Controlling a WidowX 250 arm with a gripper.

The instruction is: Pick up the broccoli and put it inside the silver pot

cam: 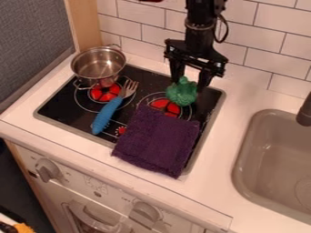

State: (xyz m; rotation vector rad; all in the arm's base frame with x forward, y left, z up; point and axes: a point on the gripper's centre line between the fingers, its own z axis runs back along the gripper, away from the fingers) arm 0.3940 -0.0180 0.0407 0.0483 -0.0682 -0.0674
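Green broccoli [182,94] was flanked by the gripper [190,83], jaws parted wide, presumably so it could be clasped and carried to the silver pot [98,67].

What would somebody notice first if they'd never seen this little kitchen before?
Probably the bright green broccoli, right under the robot's black gripper near the back right of the stove. Next might come the purple cloth lying over the stove's front right edge, and the blue-handled fork to its left. The shiny silver pot stands at the back left corner.
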